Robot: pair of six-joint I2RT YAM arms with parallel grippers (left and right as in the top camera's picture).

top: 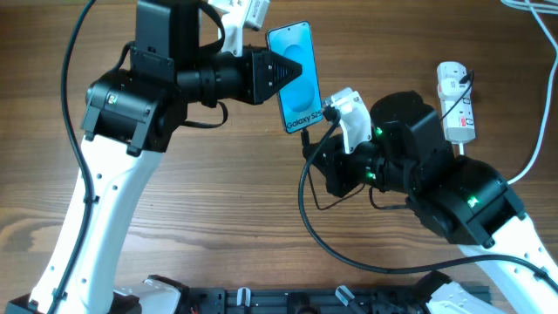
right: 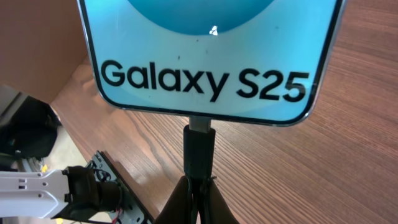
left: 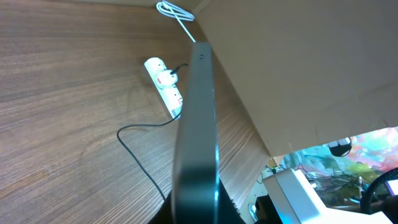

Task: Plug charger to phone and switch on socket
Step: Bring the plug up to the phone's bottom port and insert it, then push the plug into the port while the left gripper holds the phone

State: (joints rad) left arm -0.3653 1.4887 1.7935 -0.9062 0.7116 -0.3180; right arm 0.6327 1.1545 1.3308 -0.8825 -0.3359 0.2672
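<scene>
The phone (top: pixel 295 77), cyan screen with "Galaxy S25" text, is held off the table by my left gripper (top: pixel 281 70), which is shut on it. In the left wrist view the phone (left: pixel 196 143) shows edge-on. My right gripper (right: pixel 199 186) is shut on the charger's dark plug (right: pixel 199 149), whose tip sits in the phone's bottom port (right: pixel 205 68). In the overhead view the plug (top: pixel 307 136) meets the phone's lower edge beside my right gripper (top: pixel 316 142). The thin black cable (top: pixel 305 209) loops down and around. The white socket strip (top: pixel 456 103) lies at the right.
The socket (left: pixel 165 84) also shows in the left wrist view with the thin cable (left: pixel 140 162) trailing from it. A thick white lead (top: pixel 545 131) runs along the table's right side. A cardboard wall (left: pixel 298 68) stands behind the table.
</scene>
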